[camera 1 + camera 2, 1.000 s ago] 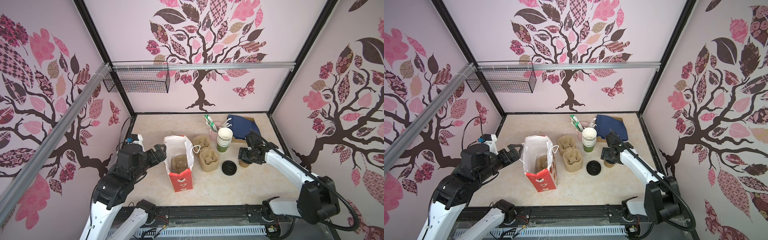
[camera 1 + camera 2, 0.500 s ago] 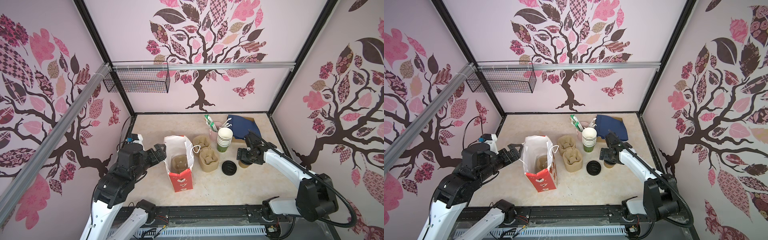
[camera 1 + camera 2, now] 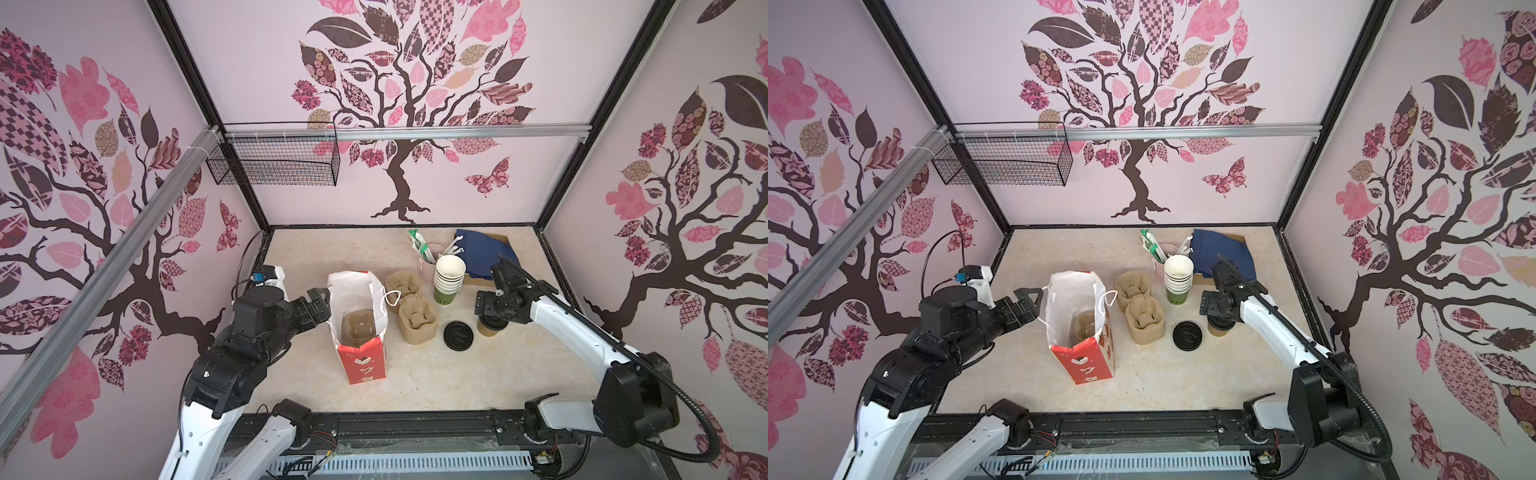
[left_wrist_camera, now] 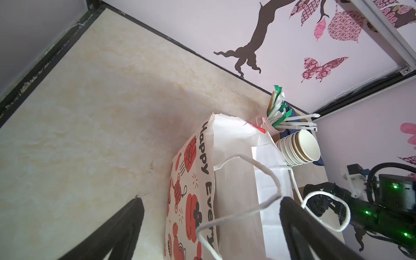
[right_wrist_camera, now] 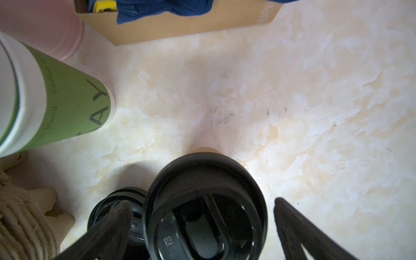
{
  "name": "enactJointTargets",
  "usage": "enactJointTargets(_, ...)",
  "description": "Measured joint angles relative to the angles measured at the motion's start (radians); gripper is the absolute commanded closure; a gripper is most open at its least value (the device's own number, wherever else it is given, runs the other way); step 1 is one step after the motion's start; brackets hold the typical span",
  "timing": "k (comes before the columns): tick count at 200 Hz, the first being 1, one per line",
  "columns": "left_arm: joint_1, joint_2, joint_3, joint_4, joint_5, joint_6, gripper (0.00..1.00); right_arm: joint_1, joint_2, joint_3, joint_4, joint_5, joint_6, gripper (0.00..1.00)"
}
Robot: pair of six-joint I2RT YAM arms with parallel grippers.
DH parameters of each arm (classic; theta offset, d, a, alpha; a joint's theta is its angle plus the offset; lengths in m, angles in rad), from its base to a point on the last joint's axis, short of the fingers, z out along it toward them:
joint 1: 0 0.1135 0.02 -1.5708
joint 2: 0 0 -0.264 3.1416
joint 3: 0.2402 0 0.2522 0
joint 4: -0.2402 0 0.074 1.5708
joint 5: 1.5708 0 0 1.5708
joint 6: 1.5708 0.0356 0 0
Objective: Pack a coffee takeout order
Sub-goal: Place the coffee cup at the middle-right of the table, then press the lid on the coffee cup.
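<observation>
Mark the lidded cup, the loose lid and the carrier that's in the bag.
lidded cup (image 5: 206,213): right wrist view, top of its black lid.
loose lid (image 3: 458,333): in a top view, centre of the disc.
carrier (image 3: 360,328): in a top view, its moulded top, inside the bag (image 3: 362,361).

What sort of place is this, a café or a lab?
Probably a lab test booth dressed as a coffee counter: two robot arms stand at a small walled table, with stacked paper cups, pulp cup carriers and a paper bag laid out.
</observation>
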Motion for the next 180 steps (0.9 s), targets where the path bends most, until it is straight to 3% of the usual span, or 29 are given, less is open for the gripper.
enactJointTargets(48,-0.024,0.050,0.091,0.024,0.094,0.087,0.14,-0.002,-0.090,0.071,-0.069,0.029,0.024,0.04)
enactJointTargets(60,-0.090,0.096,0.130,0.051,0.100,0.103,0.14,-0.020,-0.144,0.103,-0.085,0.027,0.033,0.07)
enactJointTargets(74,-0.235,0.169,0.178,0.098,0.074,0.129,0.13,-0.088,-0.204,0.119,-0.089,-0.006,0.042,0.11)
enactJointTargets(92,-0.454,0.296,0.240,0.175,0.024,0.160,0.15,-0.284,-0.281,0.089,-0.085,-0.104,0.040,0.17)
enactJointTargets(110,-0.582,0.443,0.305,0.267,0.036,0.164,0.18,-0.437,-0.340,0.019,-0.086,-0.164,0.047,0.17)
enactJointTargets(148,-0.713,0.757,0.359,0.409,0.084,0.131,0.20,-0.449,-0.394,-0.143,-0.062,-0.301,0.090,0.19)
enactJointTargets(180,-0.728,0.989,0.419,0.417,0.087,0.107,0.23,-0.449,-0.399,-0.253,-0.008,-0.365,0.126,0.21)
